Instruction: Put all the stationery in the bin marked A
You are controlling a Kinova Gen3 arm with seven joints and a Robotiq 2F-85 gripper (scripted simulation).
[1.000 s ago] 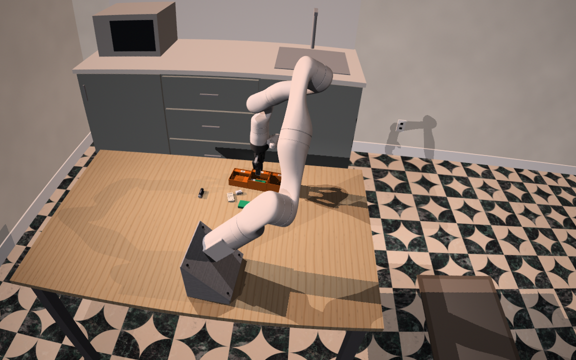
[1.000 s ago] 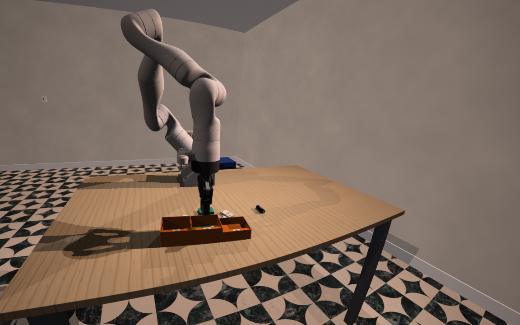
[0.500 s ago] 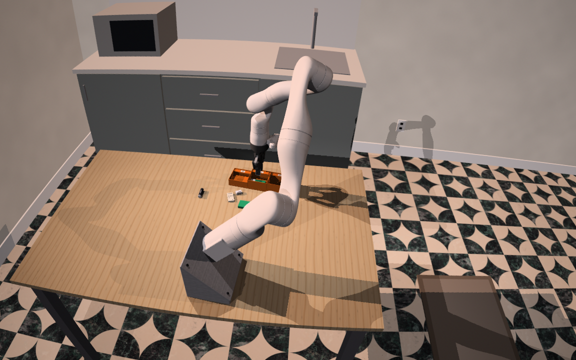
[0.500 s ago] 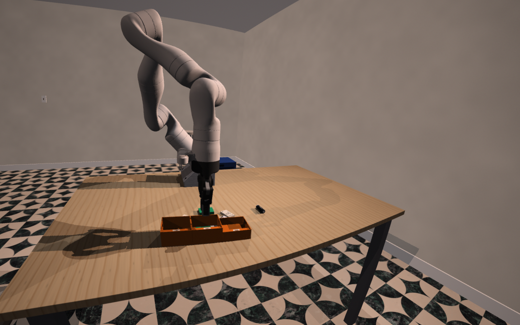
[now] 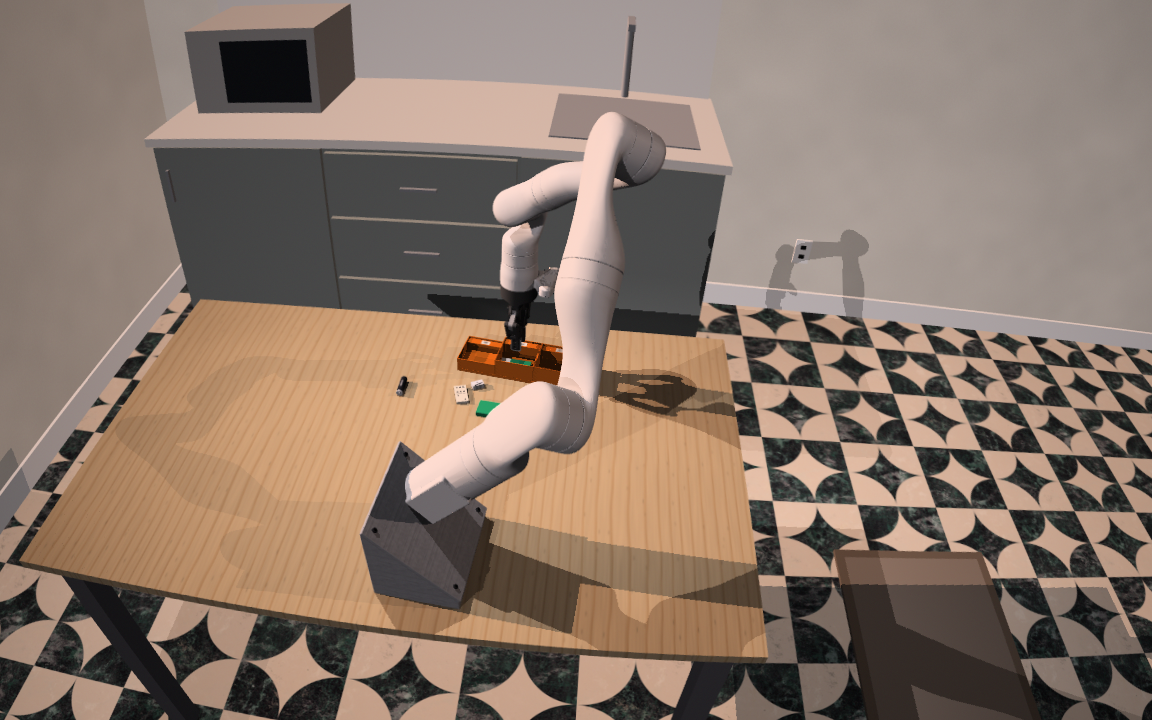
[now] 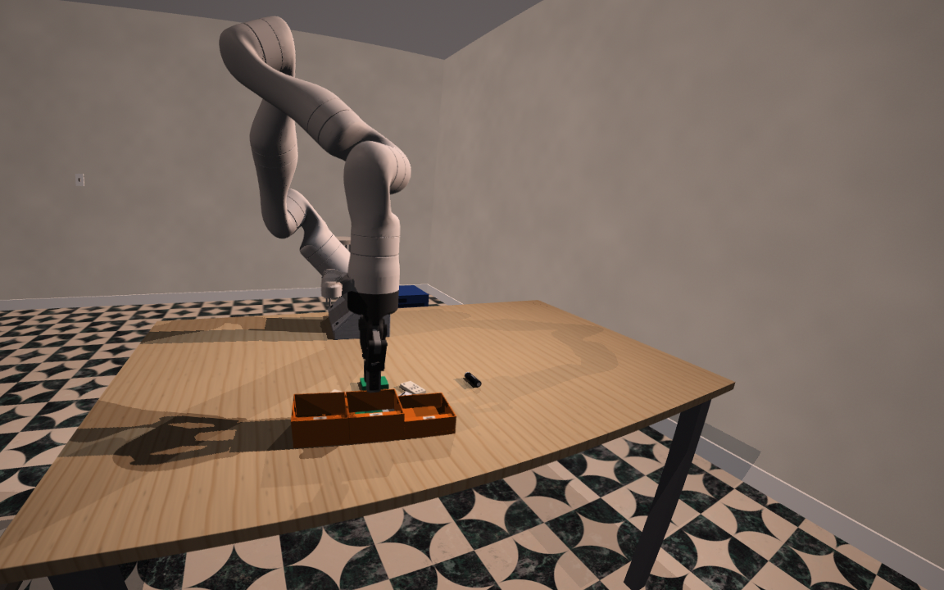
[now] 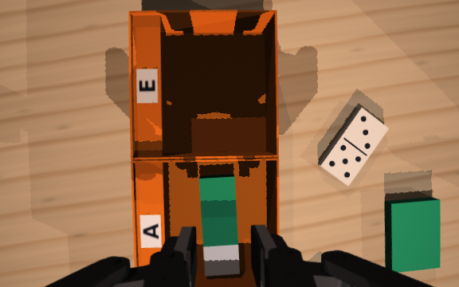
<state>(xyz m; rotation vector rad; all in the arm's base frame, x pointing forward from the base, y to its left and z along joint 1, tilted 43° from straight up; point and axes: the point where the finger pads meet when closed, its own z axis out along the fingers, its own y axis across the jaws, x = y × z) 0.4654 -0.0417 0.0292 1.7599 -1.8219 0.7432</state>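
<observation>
Your arm (image 5: 593, 259) (image 6: 373, 197) was smooth and pinkish white with thin seam rings; its gripper (image 5: 515, 343) (image 6: 373, 387) (image 7: 223, 245) was black, its wedge base (image 5: 383, 550) grey with dark screws.

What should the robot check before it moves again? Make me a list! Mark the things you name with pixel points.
1. Bin A (image 5: 519, 372) (image 6: 376, 427) (image 7: 147, 199) standing on the table: ok.
2. Green-and-white block (image 5: 522, 362) (image 6: 367, 412) (image 7: 219, 215) inside bin A: ok.
3. Claw (image 5: 515, 347) (image 6: 373, 388) (image 7: 223, 245) open and holding nothing: ok.
4. Domino (image 6: 335, 391) (image 7: 354, 146) outside the bins: ok, it lies on the table.
5. Plain green block (image 5: 485, 409) (image 6: 384, 383) (image 7: 416, 235) known to be stationery or not: cannot tell. It lies on the table.
6. Small black thing (image 5: 402, 385) (image 6: 472, 379) known to be stationery or not: cannot tell, too small to see well.
</observation>
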